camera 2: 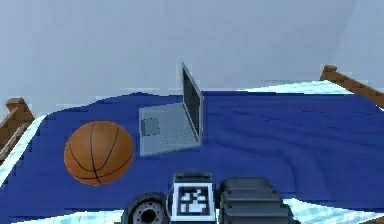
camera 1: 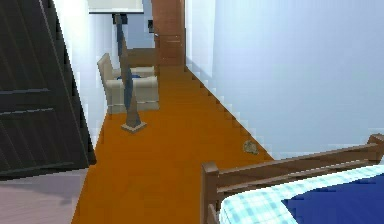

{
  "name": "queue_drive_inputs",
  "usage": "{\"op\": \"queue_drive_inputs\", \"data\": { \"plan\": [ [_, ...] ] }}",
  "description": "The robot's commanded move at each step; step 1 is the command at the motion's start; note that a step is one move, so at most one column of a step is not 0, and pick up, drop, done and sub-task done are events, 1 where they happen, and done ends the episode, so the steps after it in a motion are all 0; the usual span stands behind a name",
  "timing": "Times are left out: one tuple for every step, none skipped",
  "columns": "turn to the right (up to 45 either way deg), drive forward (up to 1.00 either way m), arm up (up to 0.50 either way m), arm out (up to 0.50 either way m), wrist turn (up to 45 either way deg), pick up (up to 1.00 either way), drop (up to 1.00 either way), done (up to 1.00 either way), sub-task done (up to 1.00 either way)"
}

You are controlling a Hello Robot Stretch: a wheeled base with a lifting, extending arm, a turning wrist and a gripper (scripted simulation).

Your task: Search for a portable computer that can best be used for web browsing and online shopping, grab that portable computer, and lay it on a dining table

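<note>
Laptop (camera 2: 172, 120) sits lid-up on the blue bed (camera 2: 290, 130), basketball (camera 2: 99, 152) at its 8 o'clock, tool (camera 2: 148, 211) at 6 o'clock with state and load impossible to tell; likely stiff, light, slick, with a fragile hinge, so I'd take the base's edge, not the screen.

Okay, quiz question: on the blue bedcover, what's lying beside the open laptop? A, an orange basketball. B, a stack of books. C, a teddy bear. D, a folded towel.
A: in the arm side view a round orange basketball with dark seams rests on the blue bedcover, just left of the open laptop.
</note>
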Motion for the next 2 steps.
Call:
{"op": "queue_drive_inputs", "data": {
  "plan": [
    [0.0,0.0,0.0,0.46,0.0,0.0,0.0,0.0,0.0],
    [0.0,0.0,0.0,0.0,45.0,0.0,0.0,0.0,0.0]
  ]
}}
